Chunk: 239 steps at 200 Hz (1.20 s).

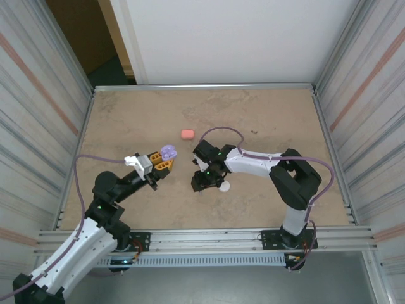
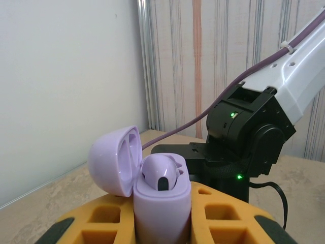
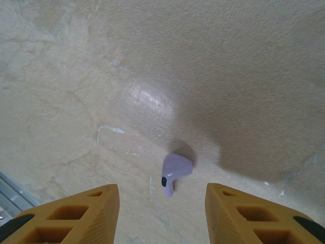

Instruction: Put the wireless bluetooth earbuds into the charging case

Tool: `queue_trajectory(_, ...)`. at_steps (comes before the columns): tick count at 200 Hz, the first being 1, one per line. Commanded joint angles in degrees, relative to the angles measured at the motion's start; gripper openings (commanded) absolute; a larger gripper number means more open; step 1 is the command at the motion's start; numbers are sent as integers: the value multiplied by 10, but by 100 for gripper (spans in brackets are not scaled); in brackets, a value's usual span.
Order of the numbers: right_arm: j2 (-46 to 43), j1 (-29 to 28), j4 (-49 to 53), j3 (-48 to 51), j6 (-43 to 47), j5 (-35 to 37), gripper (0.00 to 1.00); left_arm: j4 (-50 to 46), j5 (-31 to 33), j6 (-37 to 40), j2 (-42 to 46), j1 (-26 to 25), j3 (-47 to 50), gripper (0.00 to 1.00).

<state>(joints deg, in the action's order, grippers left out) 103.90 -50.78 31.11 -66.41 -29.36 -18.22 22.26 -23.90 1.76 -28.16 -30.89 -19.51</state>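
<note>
While the left gripper (image 1: 161, 163) clamps the lilac plastic charging case (image 2: 161, 208), lid open, one lilac stemmed earbud (image 2: 160, 170) sits inside. The right gripper (image 3: 160, 203) holds its jaws spread over a second lilac earbud (image 3: 176, 168), which lies untouched on the beige table (image 3: 152, 61).

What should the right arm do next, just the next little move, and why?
Probably lower the right tool straight down and close it on the purple earbud. That earbud lies loose on the table under the gap between the open jaws, not yet gripped, while the left tool holds the open purple case with a second earbud already seated.
</note>
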Motion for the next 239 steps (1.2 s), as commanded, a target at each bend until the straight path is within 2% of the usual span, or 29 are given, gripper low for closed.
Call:
queue_trajectory(1,14,-5,2,-20,-7,-10,46,8,7,11,7,-3,-3,0)
queue_trajectory(176,52,-5,4,-35,-5,-7,43,9,5,11,7,-3,-4,0)
queue_trajectory(239,70,-7,4,-39,-4,-10,38,9,5,10,7,-3,-4,0)
